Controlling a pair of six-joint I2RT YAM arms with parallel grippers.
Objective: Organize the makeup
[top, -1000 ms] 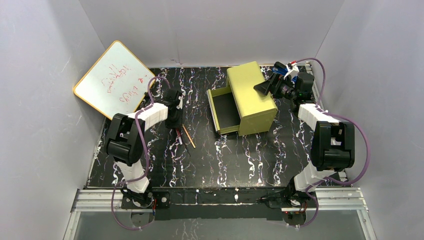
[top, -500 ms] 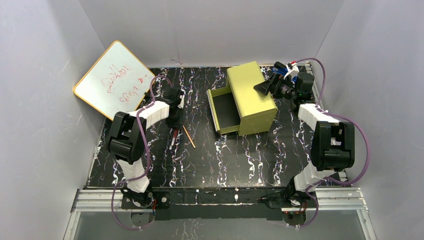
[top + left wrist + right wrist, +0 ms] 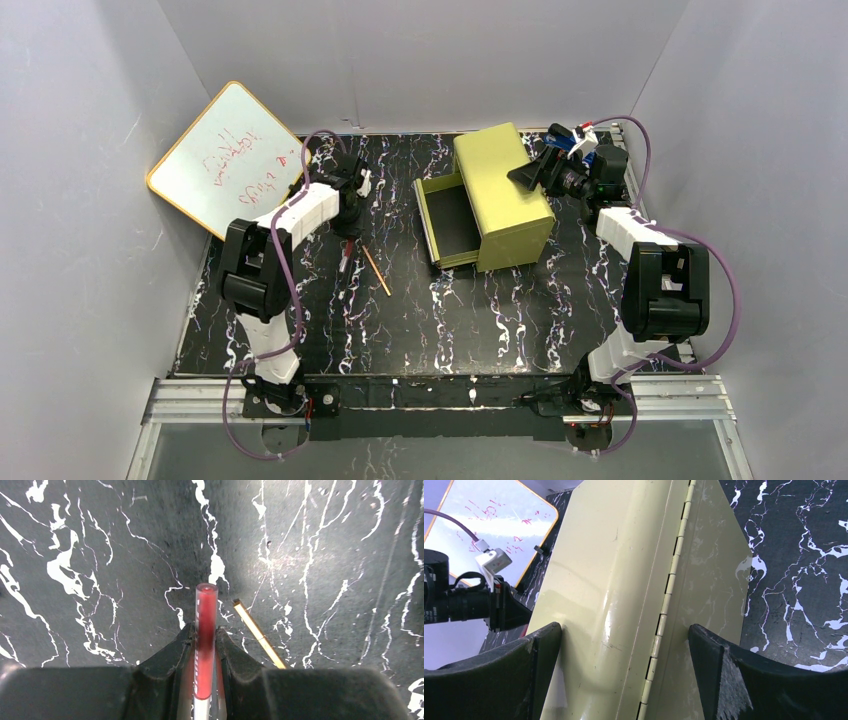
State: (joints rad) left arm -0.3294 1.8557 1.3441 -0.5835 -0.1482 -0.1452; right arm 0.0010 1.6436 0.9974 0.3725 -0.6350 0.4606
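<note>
Left gripper (image 3: pixel 205 635): jaws pinched on a red makeup stick (image 3: pixel 206 610), whose round tip juts out past the fingertips.
Orange pencil (image 3: pixel 257 632): flat on the black marbled table (image 3: pixel 450 310), just right of the held stick and apart from it.
Right gripper (image 3: pixel 624 640): jaws spread wide, pressed on both sides of the yellow-green drawer box (image 3: pixel 614 580) at its hinged edge.
Drawer (image 3: pixel 450 222): pulled out, mouth facing the left arm.
Room: bare table towards the arm bases; the whiteboard (image 3: pixel 225 160) edge lies close on the left arm's outer side.
</note>
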